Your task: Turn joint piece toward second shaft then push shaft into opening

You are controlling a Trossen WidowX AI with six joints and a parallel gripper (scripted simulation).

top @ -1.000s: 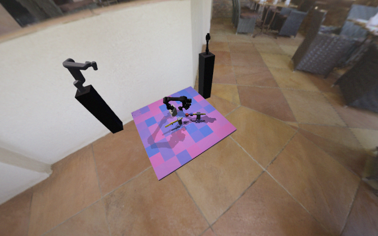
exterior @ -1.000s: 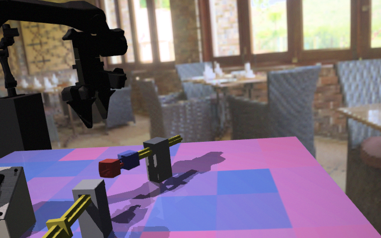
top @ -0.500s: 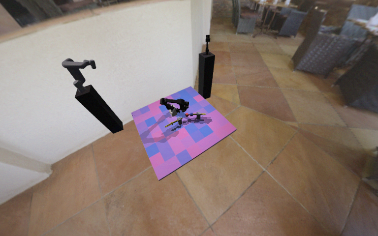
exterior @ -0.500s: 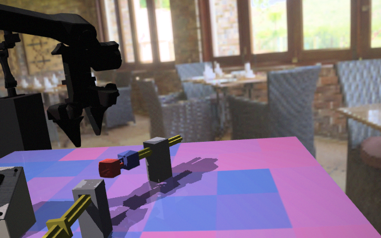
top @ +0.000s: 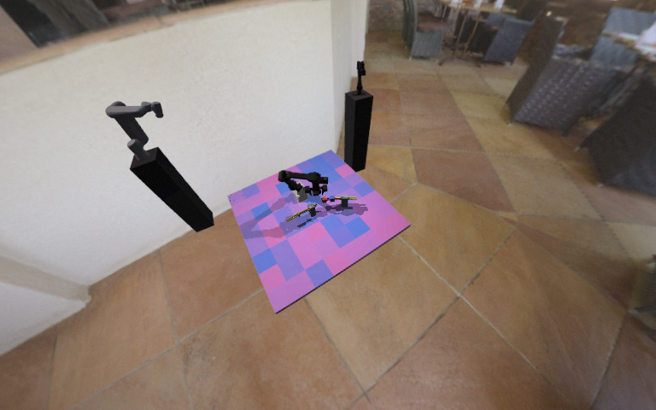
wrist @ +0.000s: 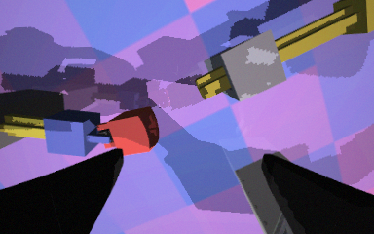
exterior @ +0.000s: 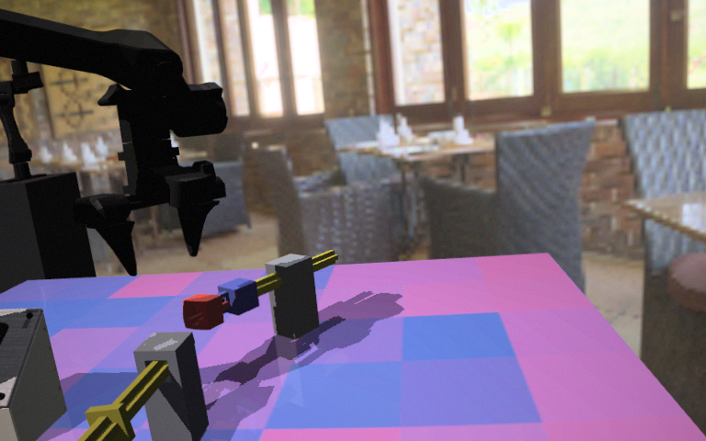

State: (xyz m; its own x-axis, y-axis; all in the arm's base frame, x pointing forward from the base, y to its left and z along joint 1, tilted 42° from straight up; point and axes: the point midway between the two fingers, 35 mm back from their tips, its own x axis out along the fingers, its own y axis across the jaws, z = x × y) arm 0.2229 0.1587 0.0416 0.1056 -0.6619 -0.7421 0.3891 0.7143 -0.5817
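The red joint piece [top: 325,199] [exterior: 202,311] [wrist: 131,135] is hinged to a blue piece [exterior: 242,296] [wrist: 68,136] on the first yellow shaft [exterior: 324,258] [wrist: 24,128], held in its grey block [exterior: 296,301]. In the wrist view its opening faces right and slightly up, roughly toward the second shaft's end; exact alignment cannot be told. The second yellow shaft [top: 297,214] [exterior: 138,390] [wrist: 317,36] passes through the other grey block [exterior: 189,390] [wrist: 255,68], its end short of the opening. My gripper [exterior: 164,264] [wrist: 193,158] is open and empty, above the joint piece and touching nothing.
The second shaft carries a yellow collar [exterior: 110,415] [wrist: 355,17] outside its block. A grey metal block [exterior: 30,384] [wrist: 253,195] stands near the second shaft. The checkered mat [top: 309,246] lies under everything. Two black pillars [top: 166,188] [top: 358,130] with arms stand beyond its edges.
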